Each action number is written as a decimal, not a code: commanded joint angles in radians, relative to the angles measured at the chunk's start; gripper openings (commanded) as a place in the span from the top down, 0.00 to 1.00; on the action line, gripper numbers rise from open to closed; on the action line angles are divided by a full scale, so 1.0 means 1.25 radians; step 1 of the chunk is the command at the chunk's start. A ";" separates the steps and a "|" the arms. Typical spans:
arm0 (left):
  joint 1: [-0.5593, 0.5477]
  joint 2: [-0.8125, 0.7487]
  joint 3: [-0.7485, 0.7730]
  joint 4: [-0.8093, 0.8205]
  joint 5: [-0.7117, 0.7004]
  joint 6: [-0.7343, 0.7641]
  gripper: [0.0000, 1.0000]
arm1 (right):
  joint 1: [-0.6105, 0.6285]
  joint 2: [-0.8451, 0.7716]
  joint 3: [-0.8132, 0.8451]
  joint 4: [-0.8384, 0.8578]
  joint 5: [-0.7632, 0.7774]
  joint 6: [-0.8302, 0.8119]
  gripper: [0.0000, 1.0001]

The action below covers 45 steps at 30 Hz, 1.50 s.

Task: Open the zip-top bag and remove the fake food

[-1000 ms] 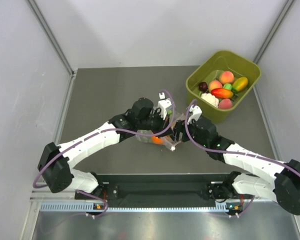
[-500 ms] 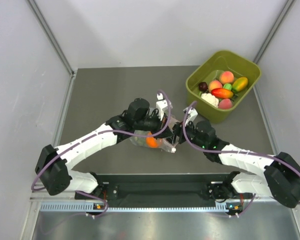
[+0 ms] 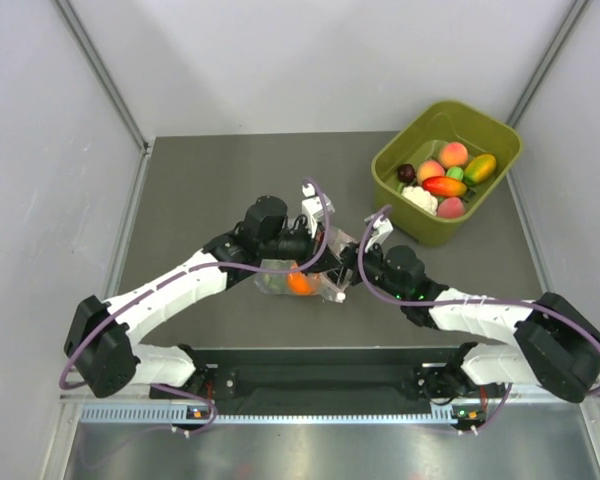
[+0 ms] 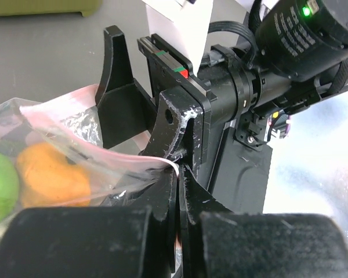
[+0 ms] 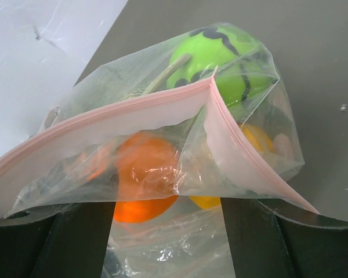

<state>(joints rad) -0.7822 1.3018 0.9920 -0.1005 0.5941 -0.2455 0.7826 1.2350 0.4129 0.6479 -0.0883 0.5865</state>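
The zip-top bag (image 3: 278, 277) lies on the grey table between my two grippers. Its pink zip strip (image 5: 133, 110) is parted. The fake food is inside: a green fruit (image 5: 214, 52), an orange one (image 5: 145, 168) and a yellow-orange one (image 5: 256, 139). My left gripper (image 4: 182, 191) is shut on one pink lip of the bag (image 4: 75, 124) and appears in the top view (image 3: 326, 264). My right gripper (image 5: 167, 243) is open, its fingers spread at the bag's mouth with plastic draped over them. It meets the left one in the top view (image 3: 346, 272).
An olive-green tub (image 3: 505, 152) with several other toy fruits stands at the back right. Grey walls close in the table on the left, back and right. The arms' base rail runs along the near edge.
The right gripper and the bag have shifted slightly left. The left gripper hardly moved, and the right arm stretched toward it. The bag's mouth stays between them.
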 commanded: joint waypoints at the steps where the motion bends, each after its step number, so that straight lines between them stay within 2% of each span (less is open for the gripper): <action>1: -0.022 -0.035 0.006 0.194 0.188 -0.053 1.00 | 0.019 0.045 0.040 -0.043 0.111 -0.030 0.31; 3: -0.022 -0.021 0.008 0.220 0.247 -0.081 1.00 | 0.019 0.081 0.062 -0.065 0.153 -0.026 0.31; 6: -0.022 -0.019 -0.003 0.252 0.270 -0.101 1.00 | 0.019 0.126 0.094 -0.109 0.197 -0.023 0.31; 12: -0.022 -0.062 -0.005 0.184 0.151 -0.023 1.00 | 0.018 0.175 0.087 -0.089 0.200 0.009 0.31; 14: -0.022 -0.083 -0.006 0.155 0.059 -0.006 1.00 | 0.017 0.178 0.073 -0.074 0.196 0.022 0.31; 15: -0.022 -0.089 -0.009 0.148 0.023 0.004 0.95 | 0.017 0.175 0.070 -0.069 0.193 0.023 0.31; 16: -0.022 -0.095 -0.012 0.137 -0.057 0.005 0.86 | 0.018 0.174 0.066 -0.064 0.191 0.024 0.31; 17: -0.022 -0.103 -0.011 0.125 -0.082 0.015 0.73 | 0.017 0.170 0.060 -0.059 0.186 0.028 0.31; 18: -0.022 -0.105 -0.008 0.117 -0.101 0.022 0.66 | 0.018 0.168 0.060 -0.057 0.181 0.027 0.31; 19: -0.022 -0.108 -0.002 0.109 -0.139 0.027 0.54 | 0.018 0.164 0.060 -0.057 0.179 0.027 0.31; 20: -0.022 -0.109 0.003 0.086 -0.162 0.028 0.49 | 0.018 0.159 0.057 -0.054 0.174 0.027 0.31; 21: -0.022 -0.117 0.025 0.028 -0.239 0.033 0.35 | 0.017 0.151 0.053 -0.051 0.168 0.024 0.31; 23: -0.022 -0.121 0.041 0.009 -0.271 0.032 0.32 | 0.017 0.147 0.051 -0.051 0.166 0.022 0.31; 26: -0.023 -0.172 0.026 -0.057 -0.467 0.006 0.29 | 0.015 0.134 0.048 -0.032 0.148 0.019 0.31; 27: -0.023 -0.187 0.010 -0.064 -0.634 -0.027 0.27 | 0.015 0.131 0.048 -0.029 0.144 0.019 0.31; 30: -0.023 -0.220 -0.062 -0.073 -0.820 -0.078 0.25 | 0.013 0.123 0.044 -0.013 0.130 0.018 0.31; 31: -0.022 -0.222 -0.078 -0.105 -0.919 -0.092 0.25 | 0.015 0.120 0.043 -0.013 0.126 0.018 0.31; 34: -0.021 -0.212 -0.111 -0.131 -1.000 -0.141 0.23 | 0.013 0.107 0.042 -0.008 0.112 0.014 0.31; 40: 0.013 -0.175 -0.164 -0.126 -0.953 -0.183 0.21 | 0.011 0.086 0.040 0.009 0.074 0.017 0.30; 45: 0.035 -0.193 -0.230 -0.085 -0.889 -0.211 0.21 | 0.012 0.070 0.029 0.014 0.052 0.020 0.30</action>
<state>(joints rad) -0.7521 1.0824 0.7341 -0.2493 -0.5373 -0.4644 0.7975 1.3544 0.4576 0.6010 0.0189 0.6136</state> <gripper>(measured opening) 0.793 0.695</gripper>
